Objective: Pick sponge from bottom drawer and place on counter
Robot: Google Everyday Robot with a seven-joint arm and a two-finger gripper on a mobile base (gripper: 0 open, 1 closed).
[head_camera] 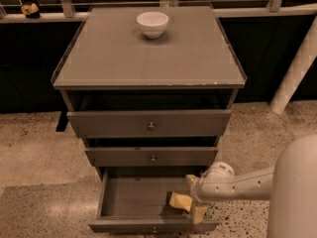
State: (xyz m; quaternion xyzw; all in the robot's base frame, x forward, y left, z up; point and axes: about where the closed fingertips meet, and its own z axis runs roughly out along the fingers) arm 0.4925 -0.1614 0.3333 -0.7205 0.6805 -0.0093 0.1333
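the sponge [179, 201] lies at the right end of the open bottom drawer [129, 197], just beside the pincer [195, 197], on its drawer-middle side. the pincer is spread: one pad toward the cabinet, one toward the drawer front, gap facing the sponge.

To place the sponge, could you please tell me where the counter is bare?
The grey-brown counter top is bare in front of and beside the white bowl at its back. Crowded: the bottom drawer's right end, with the gripper at the pale yellow sponge.
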